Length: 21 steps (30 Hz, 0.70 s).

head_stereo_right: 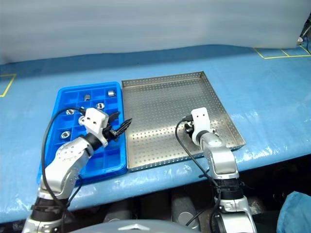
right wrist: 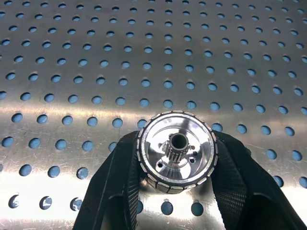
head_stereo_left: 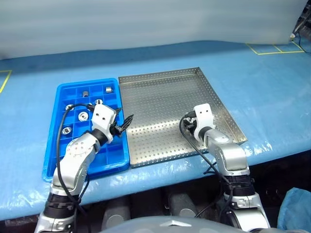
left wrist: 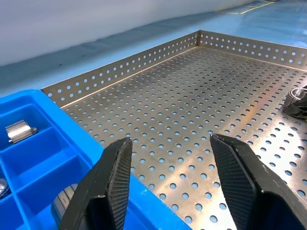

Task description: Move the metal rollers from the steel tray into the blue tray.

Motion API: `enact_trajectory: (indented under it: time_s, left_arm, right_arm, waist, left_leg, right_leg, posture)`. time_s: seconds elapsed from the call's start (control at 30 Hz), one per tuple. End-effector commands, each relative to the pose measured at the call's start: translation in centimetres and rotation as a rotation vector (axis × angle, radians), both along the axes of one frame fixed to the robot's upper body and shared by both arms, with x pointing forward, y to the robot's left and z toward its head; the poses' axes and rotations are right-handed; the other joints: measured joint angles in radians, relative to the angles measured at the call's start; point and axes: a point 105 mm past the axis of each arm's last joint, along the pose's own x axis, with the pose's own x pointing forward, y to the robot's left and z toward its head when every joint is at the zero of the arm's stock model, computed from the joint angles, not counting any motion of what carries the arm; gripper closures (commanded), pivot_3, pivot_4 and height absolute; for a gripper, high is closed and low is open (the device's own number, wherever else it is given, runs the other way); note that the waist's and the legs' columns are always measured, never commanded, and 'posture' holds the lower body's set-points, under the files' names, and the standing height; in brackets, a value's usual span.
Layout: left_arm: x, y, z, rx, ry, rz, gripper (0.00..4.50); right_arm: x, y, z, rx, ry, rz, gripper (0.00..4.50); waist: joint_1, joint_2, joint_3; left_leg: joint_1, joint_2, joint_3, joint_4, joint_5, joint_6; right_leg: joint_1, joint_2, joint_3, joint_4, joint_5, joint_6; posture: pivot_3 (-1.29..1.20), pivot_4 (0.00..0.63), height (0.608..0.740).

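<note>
Squeezing a shiny metal roller between its two black fingers, the right gripper sits low over the near part of the steel tray. The roller is round, with a ridged edge and a little toothed hub with a hole in the middle. Both fingers press on its sides. Under it is the tray floor, full of small round holes.

The left gripper hangs over the edge where the blue tray meets the steel tray. Its fingers stand apart and hold nothing.

The blue tray lies just left of the steel tray, touching it or very nearly. More metal rollers rest in its far little boxes, one in each box. Both trays sit on a blue table.
</note>
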Motion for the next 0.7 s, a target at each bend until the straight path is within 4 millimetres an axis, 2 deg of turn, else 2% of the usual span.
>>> enact_trajectory:
  time_s: [0.03,0.2,0.33,0.4,0.53,0.63,0.7]
  left_arm:
    - [-1.4,1.0,1.6,0.000,-0.022,0.010,1.69]
    - [-4.8,3.9,4.0,0.024,-0.032,0.056,1.69]
    - [-7.2,6.4,4.7,0.103,-0.002,0.111,1.69]
    - [-8.0,7.2,4.3,0.114,0.038,0.129,1.69]
    - [-9.9,9.3,2.3,0.170,0.160,0.211,1.69]
    - [-10.8,10.3,1.5,0.174,0.195,0.284,1.69]
    - [-11.2,10.1,1.4,0.152,0.188,0.307,1.69]
  right_arm:
    - [-0.4,3.4,2.5,0.016,-0.084,0.218,2.80]
    - [-3.5,9.3,7.3,0.003,-0.231,0.692,2.80]
    - [-6.5,14.4,9.6,0.093,-0.260,0.975,2.80]
    - [-7.4,16.1,9.8,0.115,-0.256,1.066,2.80]
    - [-8.9,19.6,9.1,0.158,-0.215,1.188,2.80]
    - [-9.4,21.6,7.3,0.188,-0.140,1.205,2.80]
    - [-9.7,22.6,6.1,0.204,-0.097,1.204,2.80]
  waist:
    - [-0.002,0.001,0.000]
    - [-0.001,0.000,0.002]
    - [0.003,0.000,0.002]
    - [0.012,0.000,0.002]
    - [0.030,-0.001,0.002]
    - [0.049,-0.002,0.002]
    - [0.059,-0.002,0.002]
  left_leg:
    - [0.000,0.000,0.000,0.000,0.000,0.000]
    - [-0.003,0.001,-0.001,-0.002,0.000,0.000]
    - [-0.002,0.002,-0.002,-0.002,0.000,0.000]
    - [-0.001,0.003,-0.003,-0.002,0.000,0.000]
    - [-0.002,0.003,-0.003,-0.002,0.000,0.000]
    - [-0.002,0.003,-0.003,-0.002,0.000,-0.001]
    - [-0.001,0.003,-0.003,-0.002,0.000,-0.001]
  right_leg:
    - [0.000,0.000,0.000,0.000,0.000,0.000]
    - [-0.004,0.001,0.000,0.000,-0.001,-0.001]
    - [-0.004,0.002,0.000,0.001,-0.001,-0.002]
    - [-0.003,0.002,-0.001,0.001,-0.002,-0.003]
    - [-0.003,0.001,-0.003,0.001,-0.003,-0.004]
    - [-0.004,0.000,-0.003,0.000,-0.003,-0.004]
    - [-0.004,0.000,-0.003,0.000,-0.003,-0.004]
  posture:
    - [-0.09,0.150,0.740]
    - [-0.06,0.150,0.740]
    - [-0.02,0.150,0.740]
    - [0.01,0.150,0.740]
    - [0.05,0.150,0.740]
    - [0.09,0.150,0.740]
    - [0.11,0.150,0.740]
